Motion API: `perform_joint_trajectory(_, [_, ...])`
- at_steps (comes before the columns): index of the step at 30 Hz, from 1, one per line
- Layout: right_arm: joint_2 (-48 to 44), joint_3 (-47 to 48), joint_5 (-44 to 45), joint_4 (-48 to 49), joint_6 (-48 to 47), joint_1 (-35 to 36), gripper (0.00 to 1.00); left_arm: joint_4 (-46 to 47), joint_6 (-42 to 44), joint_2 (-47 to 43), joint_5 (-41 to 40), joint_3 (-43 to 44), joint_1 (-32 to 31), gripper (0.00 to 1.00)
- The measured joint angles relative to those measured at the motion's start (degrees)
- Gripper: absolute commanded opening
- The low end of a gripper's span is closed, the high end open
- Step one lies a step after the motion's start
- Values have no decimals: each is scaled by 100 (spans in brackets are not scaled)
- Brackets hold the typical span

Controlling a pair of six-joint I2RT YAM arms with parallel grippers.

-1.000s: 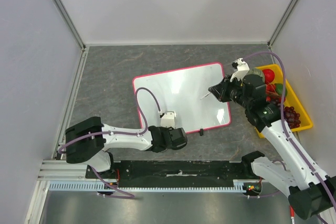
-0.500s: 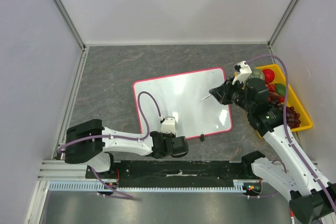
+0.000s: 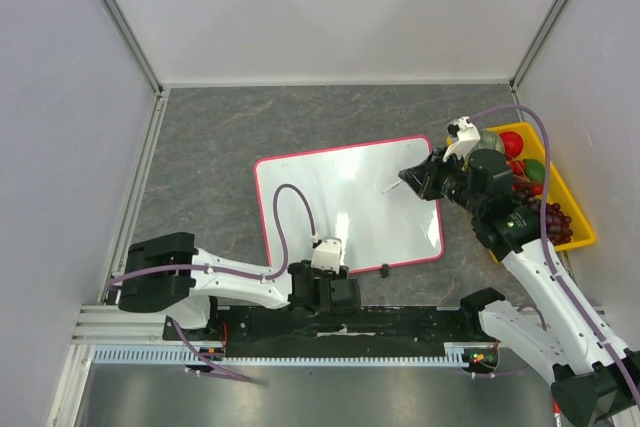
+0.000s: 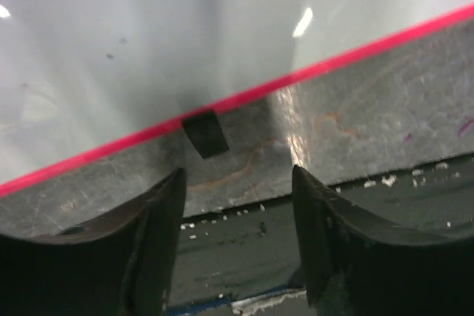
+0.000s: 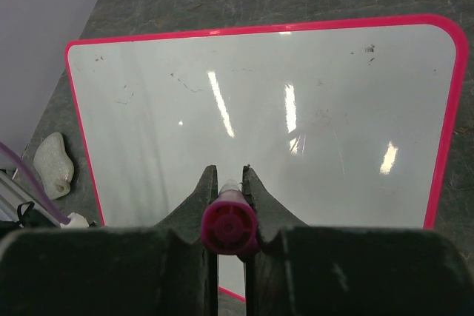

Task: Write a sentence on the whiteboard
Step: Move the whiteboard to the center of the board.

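Note:
The whiteboard (image 3: 340, 197) lies flat mid-table, white with a pink-red rim. No sentence shows on it, only faint specks. My right gripper (image 3: 408, 179) hovers over the board's right part, shut on a magenta marker (image 3: 393, 185) that points left and down. In the right wrist view the marker (image 5: 229, 226) sits between the closed fingers above the blank board (image 5: 296, 109). My left gripper (image 3: 322, 285) is open just off the board's near edge. In the left wrist view its jaws (image 4: 237, 170) stand apart in front of the rim and a black clip (image 4: 204, 132).
A yellow tray (image 3: 578, 219) of fruit stands at the right, close behind my right arm. A second black clip (image 3: 383, 269) sits on the board's near edge. The black base rail (image 3: 400, 322) runs just on the near side of my left gripper.
The left gripper has drawn back toward the bases. The whiteboard has slid nearer and turned slightly with it. The right gripper has stayed over the board's right part with the marker.

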Motion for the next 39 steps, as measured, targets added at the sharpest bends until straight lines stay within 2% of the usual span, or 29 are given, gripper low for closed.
perform_joint_trajectory(5, [-63, 0, 9, -26, -2, 0, 0, -243, 42, 85, 205, 177, -168, 81])
perform_joint_trajectory(11, [-85, 0, 13, -39, -2, 0, 0, -555, 247, -28, 605, 186, -249, 82])
perform_joint_trajectory(15, [-85, 0, 15, -39, -2, 0, 0, -702, 439, -216, 970, 142, -269, 86])
perform_joint_trajectory(18, [-83, 0, 13, -39, -2, 0, 0, -726, 734, -496, 1167, 140, -271, 91])
perform_joint_trajectory(25, [-81, 0, 11, -39, -2, 0, 0, -800, 1506, -831, 1362, 557, -160, 94])
perform_joint_trajectory(31, [-85, 0, -2, -39, 2, 0, 0, -396, 2267, -1145, 1823, 778, 629, 93])
perform_joint_trajectory(39, [-85, 0, -203, -39, 138, 0, 0, 688, 3303, -1725, 3307, 997, 2680, 93])
